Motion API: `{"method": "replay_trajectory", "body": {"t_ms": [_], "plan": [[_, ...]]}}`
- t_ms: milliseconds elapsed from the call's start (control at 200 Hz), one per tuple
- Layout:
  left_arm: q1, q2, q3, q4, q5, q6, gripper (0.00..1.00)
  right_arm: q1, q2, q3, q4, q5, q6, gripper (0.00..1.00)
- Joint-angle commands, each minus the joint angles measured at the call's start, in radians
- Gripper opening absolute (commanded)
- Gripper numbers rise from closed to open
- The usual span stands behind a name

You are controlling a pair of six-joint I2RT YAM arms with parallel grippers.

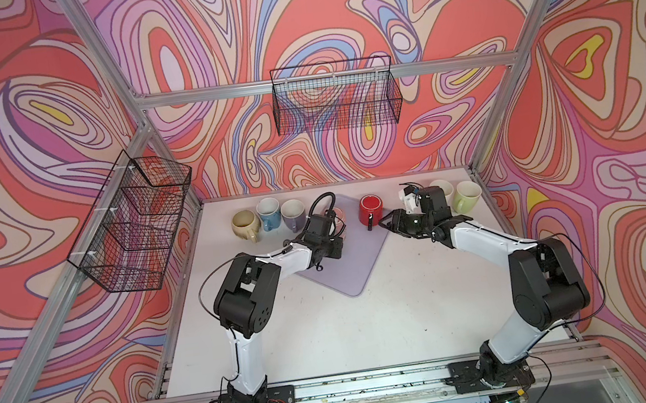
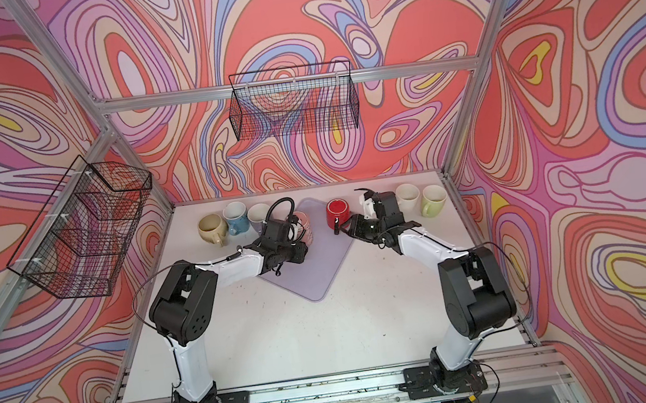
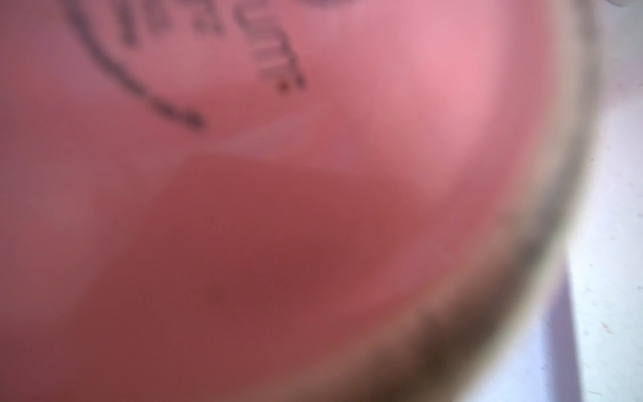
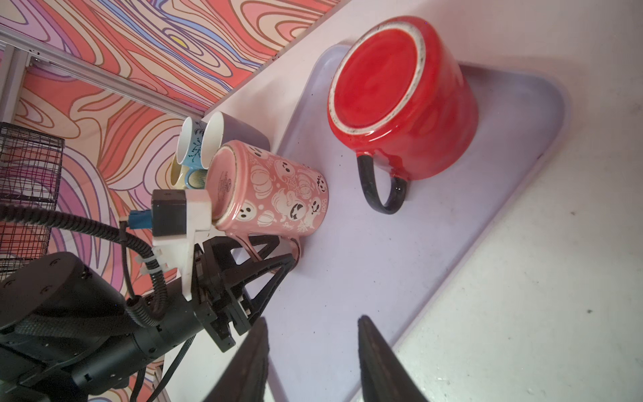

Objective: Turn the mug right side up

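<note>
Two upside-down mugs are sitting on the lilac plastic tray (image 1: 356, 265) in both top views: a glossy red ceramic mug (image 1: 371, 207) and a pink ghost-printed ceramic mug (image 2: 304, 223). Left wrist view: the pink mug's blurred base is filling it. Right wrist view: the right gripper (image 4: 311, 320) is hovering spread and empty at the tray's edge; the left gripper (image 4: 278, 257) is straddling the pink handle, and whether it is pinching I cannot tell.

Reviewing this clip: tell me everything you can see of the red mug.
The red mug looks like glossy ceramic, squat and round-bodied, with a black loop handle. It stands upside down, mouth down on the lavender tray. Its flat red base faces up, ringed by a pale, speckled foot that looks unglazed. Only the tray touches it. The open right gripper points toward the handle side, apart from the mug.
</note>
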Motion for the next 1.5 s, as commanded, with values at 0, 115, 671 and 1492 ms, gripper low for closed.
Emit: {"method": "replay_trajectory", "body": {"t_ms": [0,115,671,1492], "plan": [[-0.002,-0.035,0.008,-0.057,-0.051,0.044,0.46,-0.005,-0.014,-0.016,0.014,0.01,0.003,0.43],[-0.001,-0.046,0.021,-0.064,-0.054,0.057,0.46,-0.006,-0.017,-0.019,0.015,0.011,0.006,0.43],[-0.005,-0.069,-0.109,0.075,0.021,-0.067,0.51,-0.006,-0.008,-0.023,0.029,0.001,0.01,0.43],[-0.005,0.02,-0.081,0.141,-0.098,-0.067,0.26,-0.007,-0.004,-0.029,0.035,0.002,0.008,0.43]]}}
